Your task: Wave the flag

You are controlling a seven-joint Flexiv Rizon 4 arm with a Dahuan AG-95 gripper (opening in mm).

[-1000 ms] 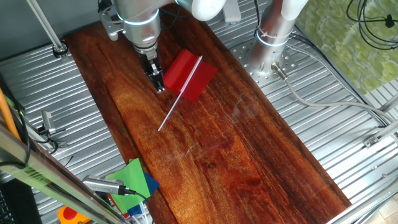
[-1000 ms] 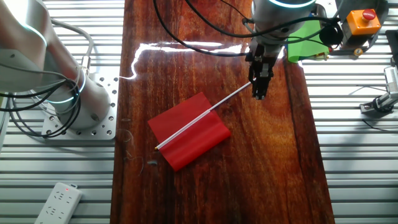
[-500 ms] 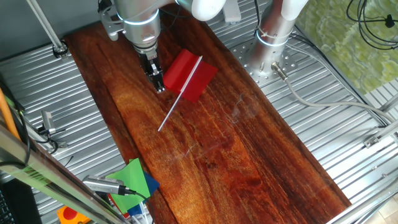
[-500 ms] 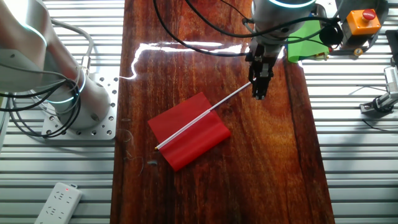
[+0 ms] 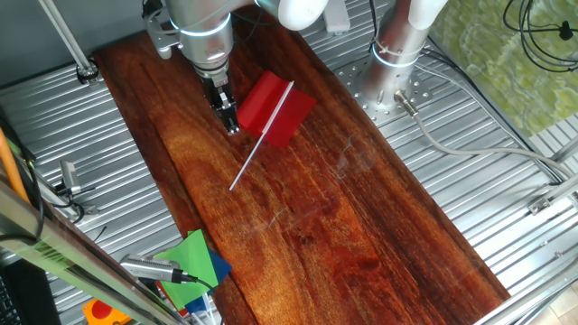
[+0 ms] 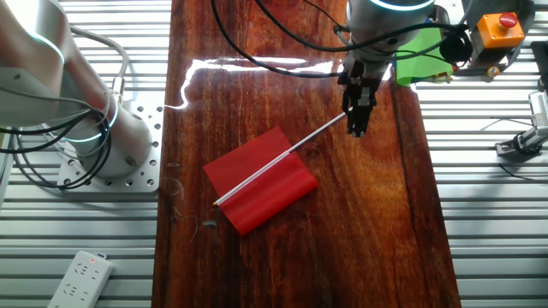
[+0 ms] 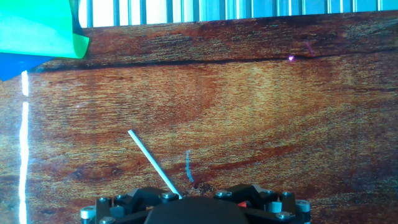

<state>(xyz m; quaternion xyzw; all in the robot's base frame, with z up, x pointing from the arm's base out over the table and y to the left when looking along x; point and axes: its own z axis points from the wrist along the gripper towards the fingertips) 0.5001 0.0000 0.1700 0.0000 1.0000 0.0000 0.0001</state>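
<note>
The flag (image 5: 271,108) lies flat on the dark wooden table (image 5: 361,226), a red rectangle on a thin white stick (image 5: 248,158). It also shows in the other fixed view (image 6: 265,184), its stick (image 6: 321,131) running up right toward my gripper (image 6: 355,133). My gripper (image 5: 232,129) hangs above the table beside the stick, fingers wide open and holding nothing. In the hand view the stick (image 7: 152,162) runs from its free end down under the gripper body; the fingertips are not seen there.
Green paper (image 5: 194,257) and blue paper lie at the table's long edge, seen also in the hand view (image 7: 37,28). The arm's base (image 6: 86,120) stands on the ribbed metal beside the table. An orange box with a red button (image 6: 497,30) sits off the table.
</note>
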